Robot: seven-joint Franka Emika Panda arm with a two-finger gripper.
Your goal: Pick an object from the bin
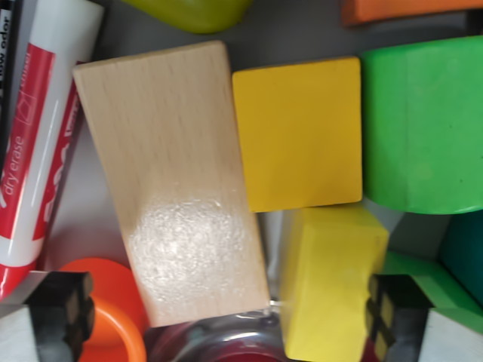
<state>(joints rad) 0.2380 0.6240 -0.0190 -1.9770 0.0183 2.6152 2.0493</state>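
The wrist view looks straight down into the bin from close up. A plain wooden block (pixel 173 181) lies tilted in the middle. Beside it lies a flat yellow block (pixel 298 132), and below that a second yellow block (pixel 332 283). My gripper (pixel 226 309) is open, with one black fingertip (pixel 64 298) at the lower left and the other fingertip (pixel 392 305) at the lower right. The lower ends of the wooden block and the second yellow block lie between them. Nothing is held.
A red and white dry erase marker (pixel 41 143) lies along the left edge. A large green block (pixel 426 124) fills the right. An orange ring (pixel 113 317), a shiny round object (pixel 226 339), a lime piece (pixel 192 11) and an orange piece (pixel 400 7) crowd the edges.
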